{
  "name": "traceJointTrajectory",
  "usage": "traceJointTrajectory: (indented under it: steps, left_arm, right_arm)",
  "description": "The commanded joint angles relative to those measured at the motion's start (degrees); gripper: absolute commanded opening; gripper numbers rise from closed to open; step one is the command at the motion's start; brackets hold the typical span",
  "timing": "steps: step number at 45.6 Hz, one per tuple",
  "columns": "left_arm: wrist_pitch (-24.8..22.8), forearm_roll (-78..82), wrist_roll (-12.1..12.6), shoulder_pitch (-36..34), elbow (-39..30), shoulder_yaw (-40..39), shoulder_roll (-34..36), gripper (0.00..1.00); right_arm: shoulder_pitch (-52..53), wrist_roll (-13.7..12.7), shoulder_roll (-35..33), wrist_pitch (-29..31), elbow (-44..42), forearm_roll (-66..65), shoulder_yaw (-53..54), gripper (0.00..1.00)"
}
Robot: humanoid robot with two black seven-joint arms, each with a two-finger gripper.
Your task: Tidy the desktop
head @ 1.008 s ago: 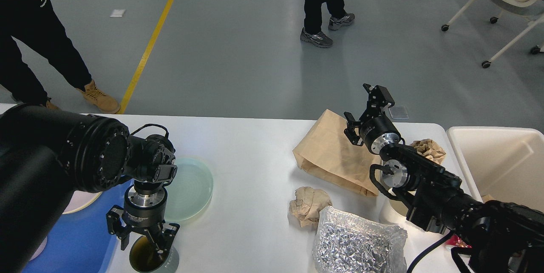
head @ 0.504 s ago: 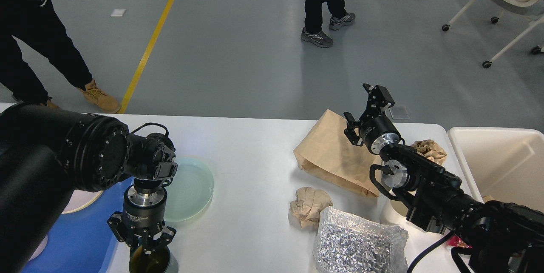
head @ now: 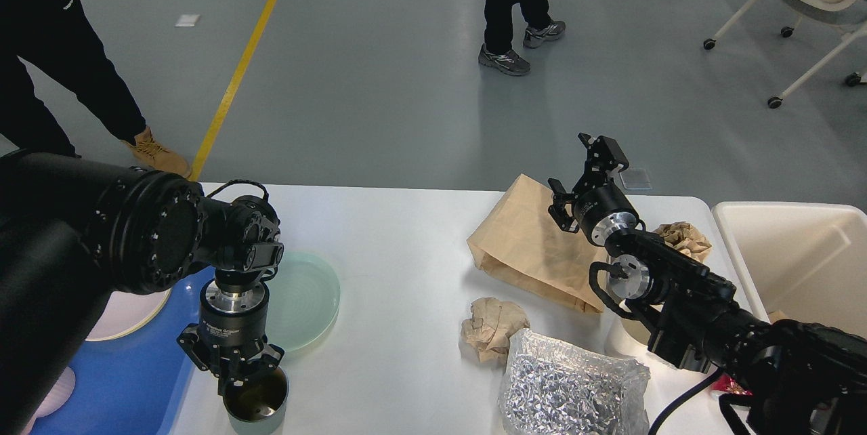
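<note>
Compared with half a second back, my left gripper (head: 238, 382) has drawn its fingers in onto the rim of the dark cup (head: 256, 404) at the lower left, and the cup now sits higher in the frame with its whole mouth showing, where before it was cut by the bottom edge. My right gripper (head: 581, 171) has not moved: it hangs at centre right over the brown paper bag (head: 525, 242), fingers spread and holding nothing. The desktop (head: 406, 286) fills the lower middle of the frame. My left forearm hides much of the blue tray (head: 145, 374). The cup's base is out of view below the bottom edge
</note>
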Motion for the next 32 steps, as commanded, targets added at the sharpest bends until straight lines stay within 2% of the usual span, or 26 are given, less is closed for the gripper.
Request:
traceJointTrajectory:
  steps: [1, 6, 14, 28, 32]
  left_arm:
    - [0.0, -0.06, -0.14, -3.49, -0.74, 0.02, 0.37, 0.0]
    - [0.0, -0.15, -0.32, -7.45, -0.91, -0.07, 1.33, 0.0]
    - [0.0, -0.06, -1.99, -12.46, -0.91, -0.24, 3.97, 0.0]
    - [0.0, -0.06, -2.17, -12.73, -0.91, -0.24, 3.97, 0.0]
    - [0.0, -0.06, -2.87, -13.08, -0.91, 0.02, 3.97, 0.0]
  right_arm:
    - [0.0, 0.0, 0.0, -0.01, 0.0, 0.0, 0.0, 1.0]
    - [0.0, 0.0, 0.0, -0.01, 0.0, 0.0, 0.0, 1.0]
    - [0.0, 0.0, 0.0, -0.01, 0.0, 0.0, 0.0, 1.0]
    - [0.0, 0.0, 0.0, -0.01, 0.0, 0.0, 0.0, 1.0]
    - [0.0, 0.0, 0.0, -0.01, 0.0, 0.0, 0.0, 1.0]
